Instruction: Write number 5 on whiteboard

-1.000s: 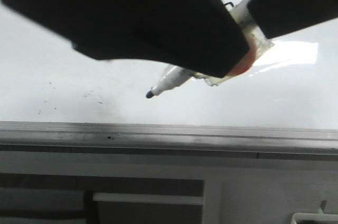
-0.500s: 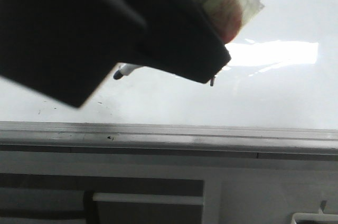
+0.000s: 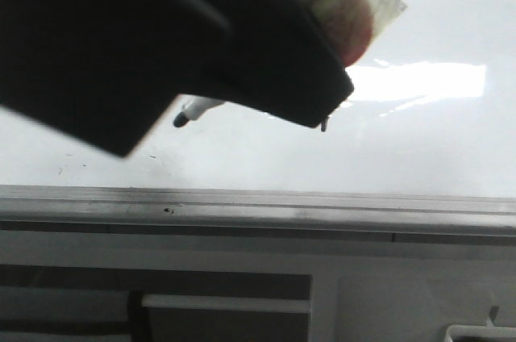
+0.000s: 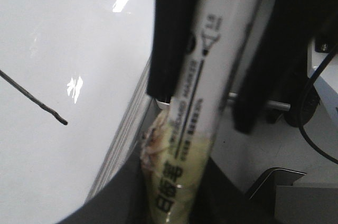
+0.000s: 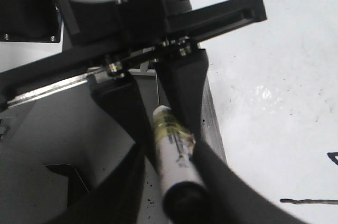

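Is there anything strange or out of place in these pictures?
Yes. Both grippers meet at one marker: the left gripper and the right gripper each have fingers on either side of its barrel. The whiteboard shows only thin strokes, no complete 5.

You see the whiteboard (image 3: pixel 419 148) as a smooth, glossy white sheet carrying a bright glare patch and faint dark specks. Its frame (image 3: pixel 258 205) reads as brushed grey metal with a dull sheen. The marker (image 4: pixel 211 76) has a smooth white plastic barrel printed in black, wrapped lower down in crinkled, yellowed clear tape. The fingers (image 4: pixel 171 34) look like matt black plastic. You find the drawn stroke (image 4: pixel 31 97) thin, black and matt.
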`<act>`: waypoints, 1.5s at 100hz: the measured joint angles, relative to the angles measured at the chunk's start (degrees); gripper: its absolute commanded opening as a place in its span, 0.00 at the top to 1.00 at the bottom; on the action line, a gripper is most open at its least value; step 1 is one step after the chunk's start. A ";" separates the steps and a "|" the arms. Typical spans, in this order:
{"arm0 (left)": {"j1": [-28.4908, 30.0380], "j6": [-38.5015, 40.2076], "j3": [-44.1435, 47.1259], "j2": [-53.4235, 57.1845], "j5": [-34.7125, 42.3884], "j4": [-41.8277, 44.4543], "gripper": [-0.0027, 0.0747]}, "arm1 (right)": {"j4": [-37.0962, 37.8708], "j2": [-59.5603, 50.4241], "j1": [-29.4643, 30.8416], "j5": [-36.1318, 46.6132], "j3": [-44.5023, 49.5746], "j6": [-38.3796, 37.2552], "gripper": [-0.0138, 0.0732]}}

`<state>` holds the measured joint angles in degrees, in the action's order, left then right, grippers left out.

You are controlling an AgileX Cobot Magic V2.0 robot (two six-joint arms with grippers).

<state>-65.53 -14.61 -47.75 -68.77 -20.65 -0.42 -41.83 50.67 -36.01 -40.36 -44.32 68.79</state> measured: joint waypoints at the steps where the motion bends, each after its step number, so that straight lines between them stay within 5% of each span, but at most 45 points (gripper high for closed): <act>1: 0.00 0.19 0.00 0.00 -0.01 -0.14 0.99 | 0.00 0.00 0.00 0.12 0.00 0.00 0.35; 11: 0.26 0.93 0.00 0.00 -1.38 -1.08 0.99 | 0.21 -0.11 0.00 2.08 0.00 0.00 0.22; 26: 3.07 3.41 0.00 0.00 -2.47 -4.56 0.99 | 0.24 -2.99 0.11 7.67 0.00 -0.79 0.26; 36: 6.61 8.74 0.86 0.00 -1.42 -5.04 0.99 | 0.24 -5.93 0.98 10.30 0.00 -1.64 0.47; 49: 10.70 16.61 2.83 0.00 2.17 -5.26 0.99 | 0.24 -9.23 2.90 10.73 0.00 -4.05 0.93; 88: 18.32 23.62 5.55 0.00 14.68 -5.39 0.99 | 0.24 -11.84 7.09 10.73 0.00 -6.63 0.91; 150: 21.42 24.01 5.58 -5.30 18.37 -8.54 0.99 | -0.20 -11.84 7.09 10.73 0.00 -9.10 0.91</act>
<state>-44.11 9.40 -42.17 -74.07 -2.28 -8.95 -42.03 38.83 -28.92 -29.64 -44.32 59.70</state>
